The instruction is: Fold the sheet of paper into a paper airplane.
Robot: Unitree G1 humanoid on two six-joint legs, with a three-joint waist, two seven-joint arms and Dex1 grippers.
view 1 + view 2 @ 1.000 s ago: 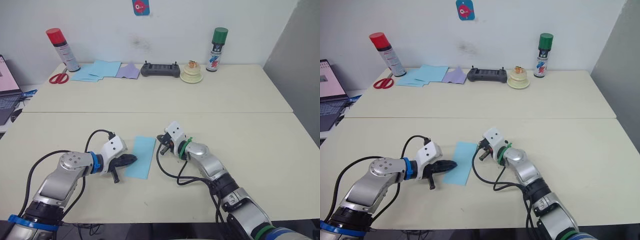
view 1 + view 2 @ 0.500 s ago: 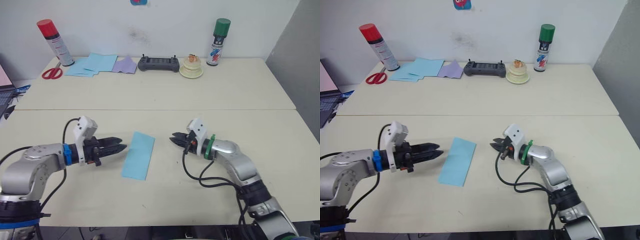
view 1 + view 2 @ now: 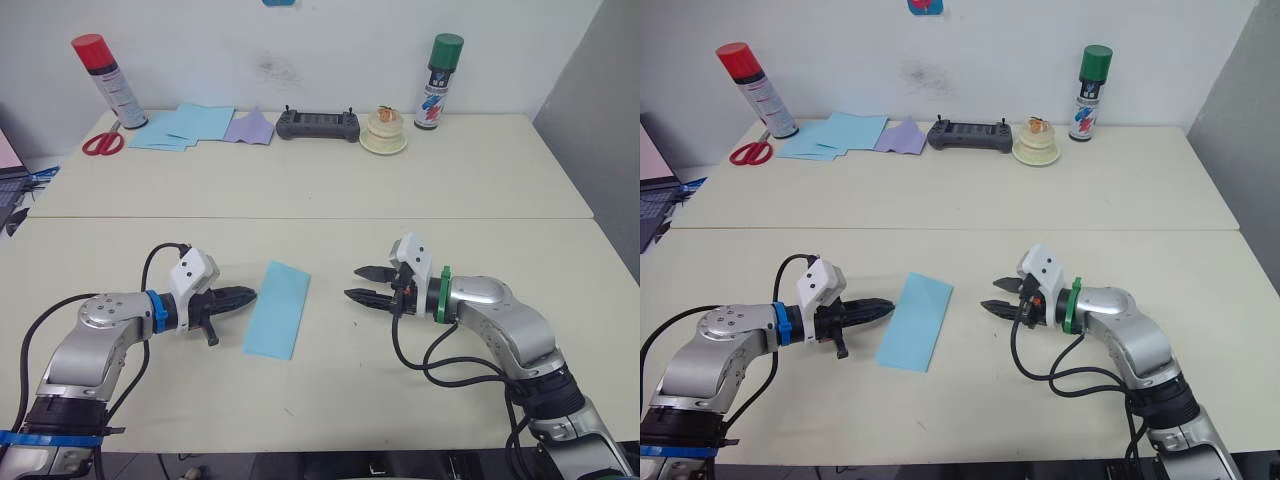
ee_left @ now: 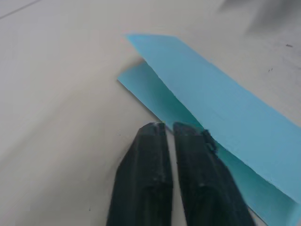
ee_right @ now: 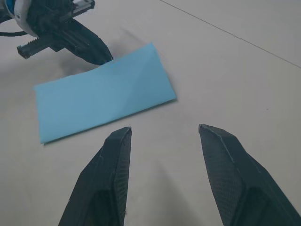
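Observation:
The sheet of paper (image 3: 277, 309) is a light blue strip folded in half lengthwise, lying flat on the near table between my two grippers. My left gripper (image 3: 251, 295) is shut, with its tips touching the sheet's left long edge, where the two layers gape slightly (image 4: 155, 89). Nothing is pinched between its fingers (image 4: 155, 141). My right gripper (image 3: 357, 283) stands open a little to the right of the sheet (image 5: 103, 96), pointing at it and holding nothing.
Along the far table edge stand a red-capped spray can (image 3: 102, 80), red scissors (image 3: 100, 144), a pile of blue sheets (image 3: 185, 126), a lavender sheet (image 3: 250, 127), a black controller (image 3: 318, 124), a small cake on a plate and a green-capped can (image 3: 439, 68).
My left gripper has moved right until its tips reach the sheet's edge. My right gripper has opened wider and drawn back slightly to the right. The sheet has not moved.

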